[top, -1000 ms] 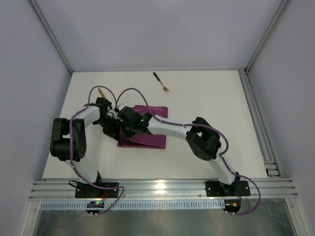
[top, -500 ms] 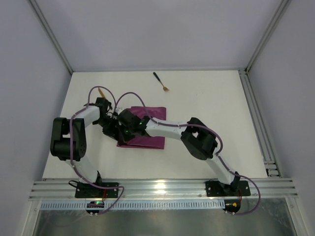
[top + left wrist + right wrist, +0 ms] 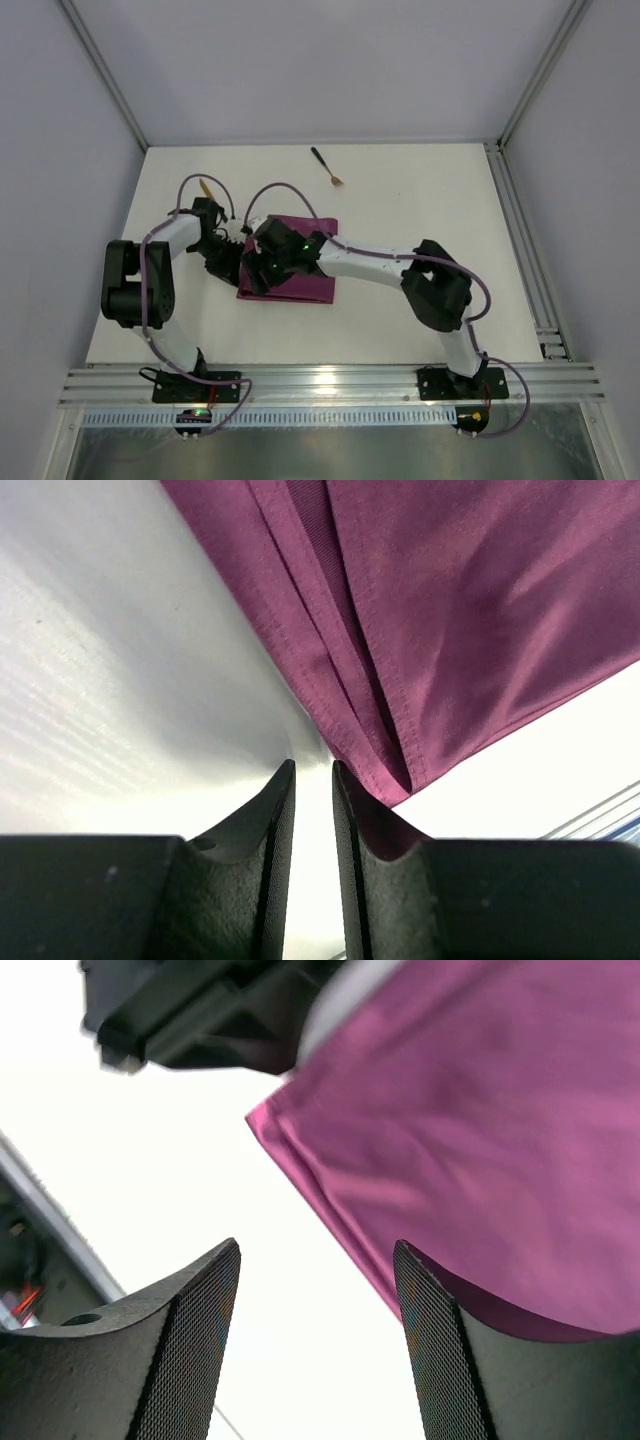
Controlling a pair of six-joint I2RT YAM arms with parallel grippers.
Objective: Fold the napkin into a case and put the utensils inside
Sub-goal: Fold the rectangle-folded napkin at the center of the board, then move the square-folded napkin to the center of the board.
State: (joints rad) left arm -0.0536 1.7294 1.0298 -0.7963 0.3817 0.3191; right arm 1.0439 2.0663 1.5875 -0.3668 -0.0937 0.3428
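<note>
As seen from overhead: napkin [image 3: 312, 288] on the white table [image 3: 430, 200], folded to a flat magenta rectangle, broader than a slim case. Shows stacked hemmed layers along its left edge in the left wrist view.

Left gripper [image 3: 312, 770]: at the napkin's left edge, by the near-left corner. Fingers [image 3: 270, 820] a narrow slit apart, bare table in the slit, nothing pinched. Sits low on the table just off the hemmed corner. Finger nearer the cloth either beside it or touching it; cannot tell which.

Right gripper [image 3: 318, 1250]: reaches across the napkin from its right side and ends over that same left edge. Released, jaws spread wide, only table between the mesh-textured pads [image 3: 190, 1340]. Cloth corner just beyond the tips, not between them. Dark housing of the left arm close past that corner, at the top of the right wrist view.

Fork [image 3: 327, 168]: beyond the napkin's far edge, well apart from it, gold head toward the right, black handle pointing away.

Second utensil [image 3: 205, 187]: off the napkin's far-left corner, apart from the cloth. Only a gold part visible, partly crossed by the left arm's purple cable [image 3: 185, 195]; kind not readable.
</note>
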